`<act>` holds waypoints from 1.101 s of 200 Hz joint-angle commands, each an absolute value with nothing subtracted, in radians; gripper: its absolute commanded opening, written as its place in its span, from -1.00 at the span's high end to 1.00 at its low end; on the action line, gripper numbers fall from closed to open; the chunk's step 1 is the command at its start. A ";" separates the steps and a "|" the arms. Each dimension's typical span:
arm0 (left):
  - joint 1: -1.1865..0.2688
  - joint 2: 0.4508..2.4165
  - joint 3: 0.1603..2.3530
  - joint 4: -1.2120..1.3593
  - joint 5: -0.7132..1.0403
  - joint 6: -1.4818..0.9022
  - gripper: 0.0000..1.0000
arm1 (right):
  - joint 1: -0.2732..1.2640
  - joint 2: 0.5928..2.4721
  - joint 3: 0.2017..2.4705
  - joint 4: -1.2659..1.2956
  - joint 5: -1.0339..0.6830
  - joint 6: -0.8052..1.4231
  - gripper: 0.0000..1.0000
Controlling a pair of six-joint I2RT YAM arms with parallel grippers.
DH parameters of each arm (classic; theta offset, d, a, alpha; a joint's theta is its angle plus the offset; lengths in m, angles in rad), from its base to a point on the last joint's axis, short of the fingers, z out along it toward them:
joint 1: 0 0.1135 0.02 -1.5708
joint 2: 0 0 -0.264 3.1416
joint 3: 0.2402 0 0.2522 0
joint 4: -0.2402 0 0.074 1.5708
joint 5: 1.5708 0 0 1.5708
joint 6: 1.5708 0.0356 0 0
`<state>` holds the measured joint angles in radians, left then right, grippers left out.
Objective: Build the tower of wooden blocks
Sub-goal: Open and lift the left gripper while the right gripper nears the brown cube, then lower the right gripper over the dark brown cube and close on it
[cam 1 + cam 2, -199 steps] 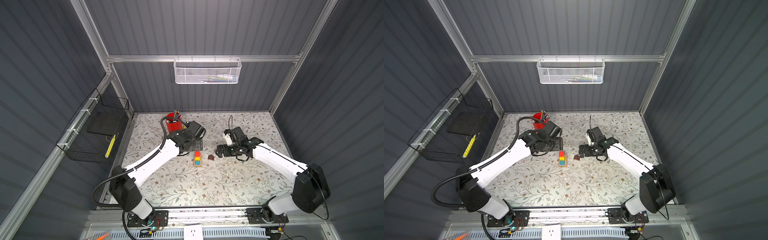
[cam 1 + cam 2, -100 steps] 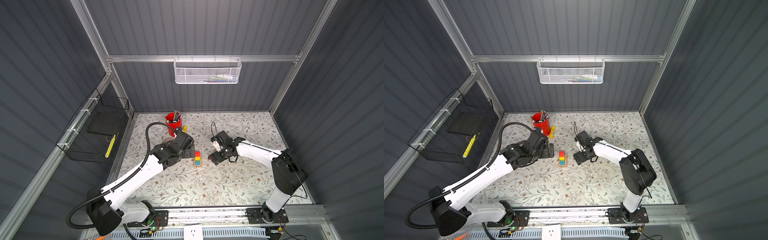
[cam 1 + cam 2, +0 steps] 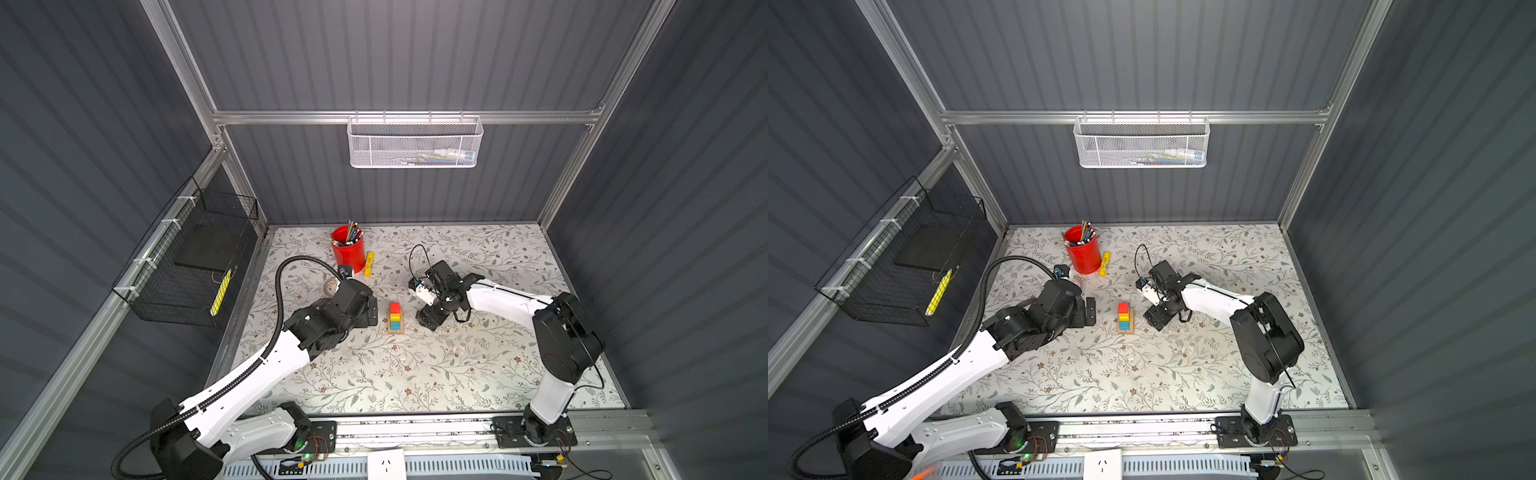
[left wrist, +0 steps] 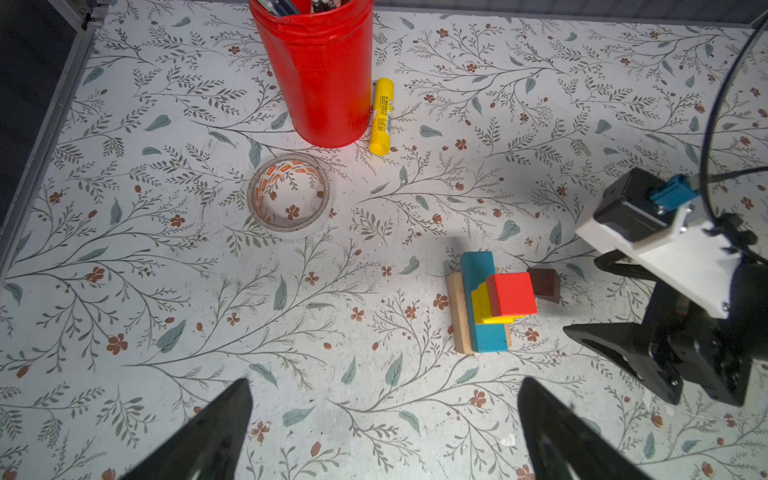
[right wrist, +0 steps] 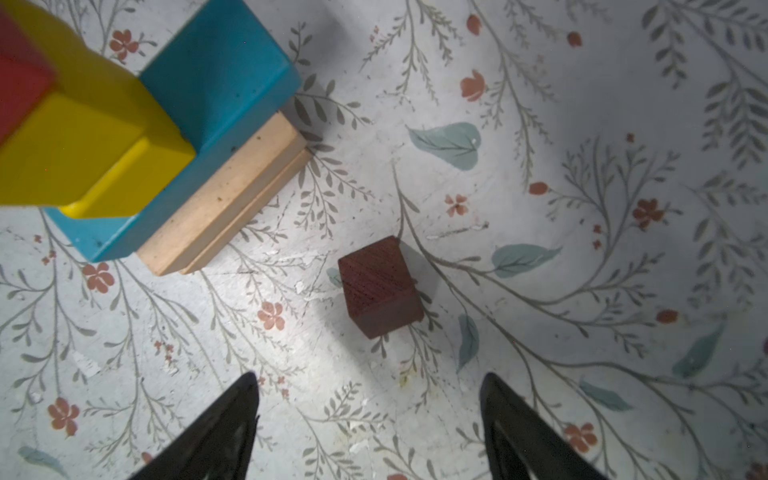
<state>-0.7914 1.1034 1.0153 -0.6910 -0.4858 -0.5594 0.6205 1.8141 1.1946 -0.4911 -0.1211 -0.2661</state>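
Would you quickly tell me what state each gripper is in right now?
Left gripper: open, holding nothing.
Right gripper: open, holding nothing; the brown block lies just ahead, untouched.

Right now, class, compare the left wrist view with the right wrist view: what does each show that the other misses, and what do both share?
Left wrist only: the red pen cup, the yellow marker beside it, a tape roll, the right gripper from outside. Right wrist only: the brown piece whole, with bare table between it and the tower. Both: the tan base, blue oblong, a yellow cube, the red cube.
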 commanded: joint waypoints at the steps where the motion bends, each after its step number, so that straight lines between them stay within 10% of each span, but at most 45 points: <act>1: -0.793 1.077 0.994 -0.692 -0.530 -0.547 -0.99 | 0.611 1.853 1.226 -0.498 -0.174 -0.346 -0.57; 220: -0.791 1.053 0.989 -0.718 -0.564 -0.559 -0.99 | 0.584 2.009 1.392 -0.615 -0.195 -0.500 0.02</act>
